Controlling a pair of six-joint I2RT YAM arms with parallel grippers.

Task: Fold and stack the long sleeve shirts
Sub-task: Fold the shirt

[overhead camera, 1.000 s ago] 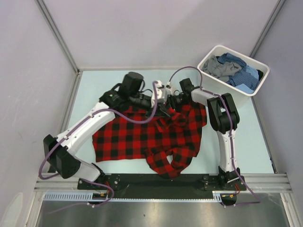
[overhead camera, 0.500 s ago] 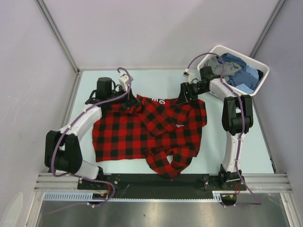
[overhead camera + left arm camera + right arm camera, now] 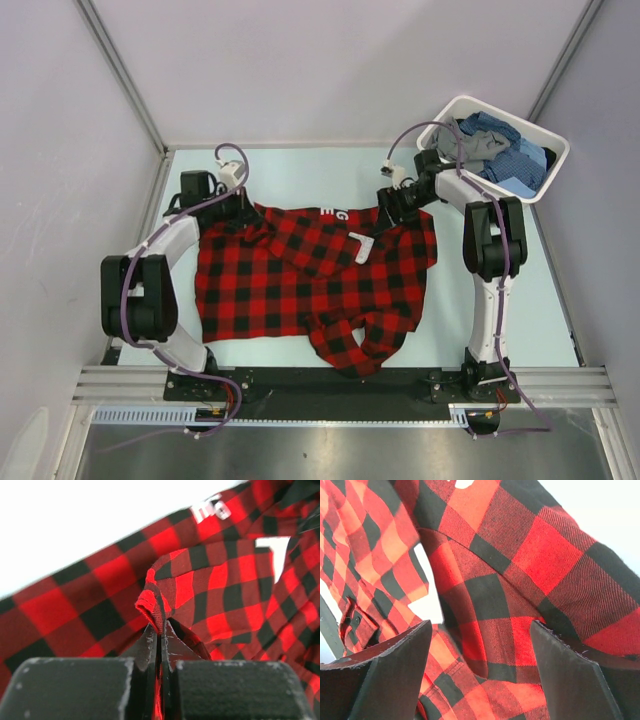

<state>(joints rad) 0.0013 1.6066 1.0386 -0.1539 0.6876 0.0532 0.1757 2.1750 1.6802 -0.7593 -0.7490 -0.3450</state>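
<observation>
The table (image 3: 300, 165) is a pale blue-green top, walled on the left, far and right sides, with a metal rail along its near edge. A red-and-black check shirt (image 3: 300, 285) lies spread across its middle, mostly flat, with a long edge toward the far side and white lettering showing there. Its near right part is rumpled into folds that reach the rail. A white tub (image 3: 533, 192) stands at the far right corner, near the shirt's far right corner.
</observation>
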